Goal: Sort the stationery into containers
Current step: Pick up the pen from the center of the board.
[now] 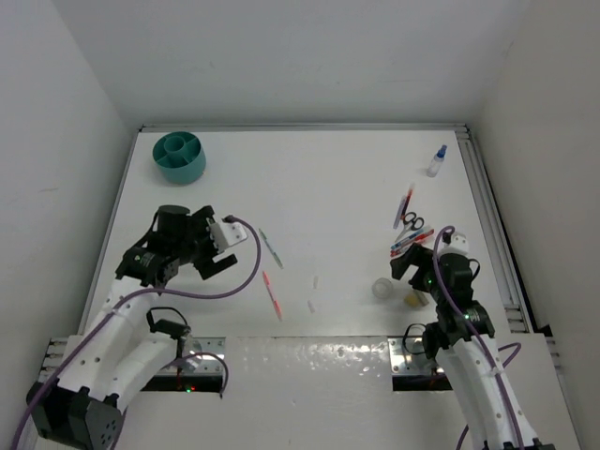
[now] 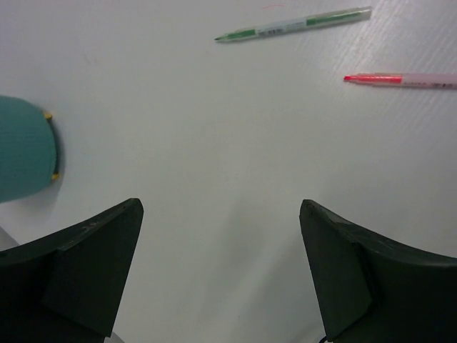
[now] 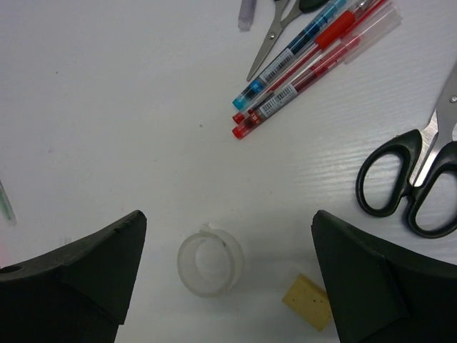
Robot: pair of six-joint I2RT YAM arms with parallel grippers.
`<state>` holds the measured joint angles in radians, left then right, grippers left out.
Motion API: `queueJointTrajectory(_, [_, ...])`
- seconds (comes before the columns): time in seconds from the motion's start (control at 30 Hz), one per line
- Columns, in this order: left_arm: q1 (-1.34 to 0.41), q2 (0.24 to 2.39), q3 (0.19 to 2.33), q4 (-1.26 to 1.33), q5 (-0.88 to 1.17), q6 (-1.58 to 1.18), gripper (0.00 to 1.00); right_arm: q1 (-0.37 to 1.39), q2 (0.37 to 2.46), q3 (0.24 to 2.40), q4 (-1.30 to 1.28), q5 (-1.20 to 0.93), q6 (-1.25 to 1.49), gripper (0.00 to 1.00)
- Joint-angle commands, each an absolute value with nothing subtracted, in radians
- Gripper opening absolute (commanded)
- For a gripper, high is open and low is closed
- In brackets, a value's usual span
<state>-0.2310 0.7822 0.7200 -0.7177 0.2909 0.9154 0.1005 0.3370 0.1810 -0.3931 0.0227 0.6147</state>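
Plastic tape ring (image 3: pixel 209 262), lower centre, is looking light and slick, so we are favouring a rim pinch, left gripper (image 2: pixel 220 207) and right gripper (image 3: pixel 227 218) both gaping empty.

Loose stationery and one container, counted.
One teal pot (image 1: pixel 183 171), one bottle (image 1: pixel 437 161), one tape ring (image 3: pixel 210 263), two small blocks (image 3: pixel 308 300), two scissors (image 3: pixel 434 146), at least six pens (image 3: pixel 314 68).

The round plastic pot (image 1: pixel 180 156) is teal, the thin pens are green (image 2: pixel 293 25) and red (image 2: pixel 403 79), the scissors handles (image 3: pixel 410 179) are black, the table (image 1: pixel 328 187) is white.
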Motion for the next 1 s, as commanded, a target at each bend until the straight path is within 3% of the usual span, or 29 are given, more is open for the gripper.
queueJointTrajectory(0.0, [-0.306,0.85,0.753,-0.746,0.269,0.934,0.88,0.104,0.348,0.204,-0.368,-0.034,0.572,0.94])
queueJointTrajectory(0.23, [-0.422,0.933,0.759,-0.605,0.135,0.686,0.7,0.103,0.434,0.277,-0.368,-0.04,0.551,0.73])
queueJointTrajectory(0.3, [-0.422,0.927,0.764,-0.577,0.158,0.632,0.68,0.106,0.49,0.301,-0.351,-0.058,0.52,0.65])
queueJointTrajectory(0.47, [-0.448,0.803,0.662,-0.51,0.43,0.817,0.71,0.135,0.639,0.438,-0.364,-0.094,0.388,0.64])
queueJointTrajectory(0.6, [-0.517,0.85,0.643,-0.515,0.416,0.928,0.71,0.175,0.73,0.512,-0.359,-0.098,0.348,0.61])
queueJointTrajectory(0.77, [-0.566,0.979,0.742,-0.474,0.26,0.552,0.64,0.336,0.871,0.506,-0.253,-0.057,0.377,0.55])
queueJointTrajectory(0.87, [-0.525,0.928,0.744,-0.364,0.056,0.095,0.61,0.481,0.972,0.543,-0.242,0.029,0.376,0.56])
queueJointTrajectory(0.97, [-0.468,0.87,0.756,-0.354,-0.058,-0.029,0.63,0.604,1.043,0.606,-0.244,0.078,0.357,0.56])
